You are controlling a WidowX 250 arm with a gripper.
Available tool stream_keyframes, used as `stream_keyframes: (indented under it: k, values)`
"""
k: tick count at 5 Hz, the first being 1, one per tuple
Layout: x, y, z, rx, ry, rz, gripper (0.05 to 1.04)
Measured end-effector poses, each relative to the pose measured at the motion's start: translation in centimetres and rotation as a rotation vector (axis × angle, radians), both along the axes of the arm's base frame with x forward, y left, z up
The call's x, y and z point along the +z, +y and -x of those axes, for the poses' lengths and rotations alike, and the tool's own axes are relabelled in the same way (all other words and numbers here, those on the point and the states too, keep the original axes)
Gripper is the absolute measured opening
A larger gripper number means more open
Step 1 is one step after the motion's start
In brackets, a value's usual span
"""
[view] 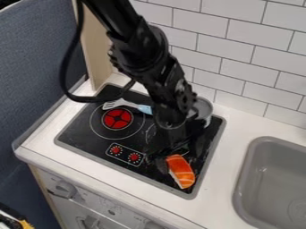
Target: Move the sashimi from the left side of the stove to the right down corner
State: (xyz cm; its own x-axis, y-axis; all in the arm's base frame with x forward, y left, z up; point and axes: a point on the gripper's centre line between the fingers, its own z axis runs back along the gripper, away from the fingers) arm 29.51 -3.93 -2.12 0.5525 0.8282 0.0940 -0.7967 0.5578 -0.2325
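The orange-and-white sashimi [181, 171] is at the stove's lower right corner, near the front edge of the black stove top [90, 142]. My black gripper [172, 156] hangs down right at the sashimi's upper end, dark against the dark surface. The arm covers the right middle part of the stove, and the sashimi's upper end is close against the gripper. Whether the two are touching is hard to make out.
A spatula [122, 104] with a light blue handle lies at the stove's back, partly behind the arm. Behind the gripper stands a grey metal pot [204, 108]. The grey sink [272, 179] is at right, and a tiled wall [239, 53] rises behind.
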Motion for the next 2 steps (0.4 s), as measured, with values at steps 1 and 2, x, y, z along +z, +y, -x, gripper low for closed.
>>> stream_keyframes:
  k: [1, 2]
  values:
    - [2.1, -0.4, 0.1, -0.023, -0.045, 0.025, 1.0]
    - [4.2, -0.3, 0.0, -0.051, -0.094, 0.016, 1.0]
